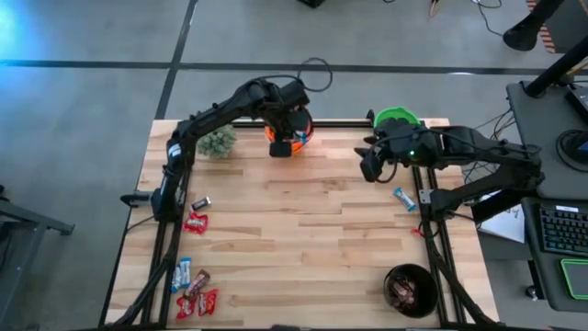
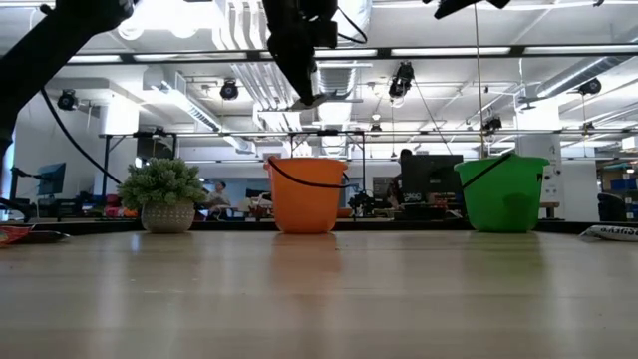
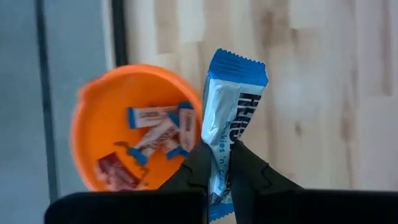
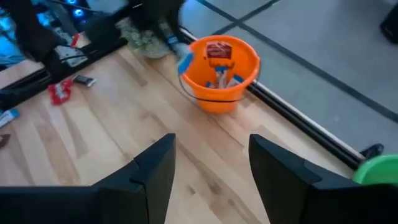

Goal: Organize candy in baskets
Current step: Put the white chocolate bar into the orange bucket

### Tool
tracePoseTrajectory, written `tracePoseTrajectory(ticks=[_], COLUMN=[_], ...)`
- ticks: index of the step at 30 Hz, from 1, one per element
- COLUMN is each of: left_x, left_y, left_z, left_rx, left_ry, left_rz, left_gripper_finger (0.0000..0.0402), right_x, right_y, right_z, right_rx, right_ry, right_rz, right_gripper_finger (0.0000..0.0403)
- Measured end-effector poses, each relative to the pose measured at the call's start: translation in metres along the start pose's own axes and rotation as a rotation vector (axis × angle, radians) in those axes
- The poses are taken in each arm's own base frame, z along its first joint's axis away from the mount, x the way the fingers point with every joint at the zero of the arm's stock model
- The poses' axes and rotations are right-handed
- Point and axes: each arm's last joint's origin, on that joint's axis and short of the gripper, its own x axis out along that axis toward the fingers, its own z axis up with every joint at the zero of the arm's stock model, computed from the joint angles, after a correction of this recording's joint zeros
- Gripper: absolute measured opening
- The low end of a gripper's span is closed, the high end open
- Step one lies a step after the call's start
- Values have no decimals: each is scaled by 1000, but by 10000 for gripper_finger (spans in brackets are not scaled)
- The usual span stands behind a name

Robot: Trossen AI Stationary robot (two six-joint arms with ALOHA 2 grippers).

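Observation:
My left gripper (image 3: pixel 219 149) is shut on a light blue-and-white candy (image 3: pixel 235 99) in the air, just on the near side of the orange basket (image 1: pixel 290 131) at the table's far edge. That basket (image 3: pixel 93 124) holds several blue-and-white candies and a red one. My right gripper (image 4: pixel 211 168) hangs open with nothing between its fingers, above the table on the near side of the green basket (image 1: pixel 397 118). The black basket (image 1: pixel 411 290) stands near the front right with dark candies inside. My left gripper pinches the candy between its two fingers near one end (image 3: pixel 219 177). The fingers come from above, slanting steeply down. Most of the bar sticks out past the fingertips, lengthwise along them. It is lifted clear of the table and the basket.
Loose candies lie along the table's left side: a red one (image 1: pixel 196 221), a dark one (image 1: pixel 200 202), a blue one (image 1: pixel 183 274) and a small pile (image 1: pixel 197 299). One blue candy (image 1: pixel 405 198) lies at the right. A fuzzy plant (image 1: pixel 217 141) stands left of the orange basket.

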Motion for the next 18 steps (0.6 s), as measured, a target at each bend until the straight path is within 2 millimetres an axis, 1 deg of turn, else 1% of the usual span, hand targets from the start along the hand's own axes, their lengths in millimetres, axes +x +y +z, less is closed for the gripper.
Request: tracePoseTrajectory(ticks=[2,7,10,14,18], left_x=[1,13,18,24,25], left_y=[10,40,55,66,72], left_z=[-4,-15,-22,-29,-33], left_rx=[-16,-83,-121,-130,-139], left_ry=[-4,-8,-6,-6,-5], left_rz=[14,50,61,41,45], left_gripper_finger=[4,4,4,10,28], right_x=[-1,0,3,3,2], right_y=[0,0,1,3,2], right_z=[0,0,0,-1,-1], right_rx=[-4,-30,-35,-62,-65], right_ry=[0,4,11,32,30], right_rz=[11,11,9,51,53], right_gripper_finger=[189,189,189,189,189])
